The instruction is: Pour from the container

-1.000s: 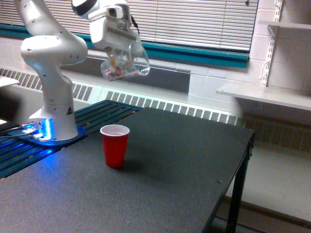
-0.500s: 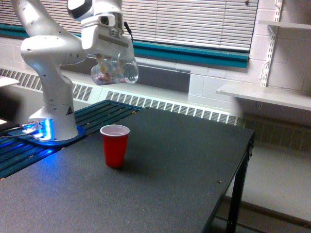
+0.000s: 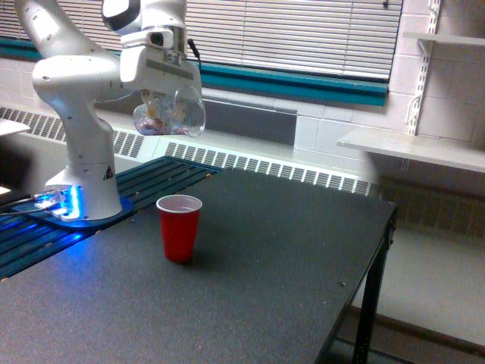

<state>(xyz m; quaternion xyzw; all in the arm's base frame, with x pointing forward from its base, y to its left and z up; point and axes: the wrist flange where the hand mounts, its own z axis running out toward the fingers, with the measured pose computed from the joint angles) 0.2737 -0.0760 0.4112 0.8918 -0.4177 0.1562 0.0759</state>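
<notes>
Hand clamped on the container, held tilted high above the worktop. Red cup stands well below, slightly toward exterior view's right; container's mouth faces that way, not over cup yet.

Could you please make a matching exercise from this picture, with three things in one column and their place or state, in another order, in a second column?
Things:
1. container
2. red cup
3. gripper

Places or states:
A. standing upright on the dark table
B. closed around a clear jar
C. held in the air, tilted, small pieces inside

Pairs: 1-C, 2-A, 3-B
</notes>
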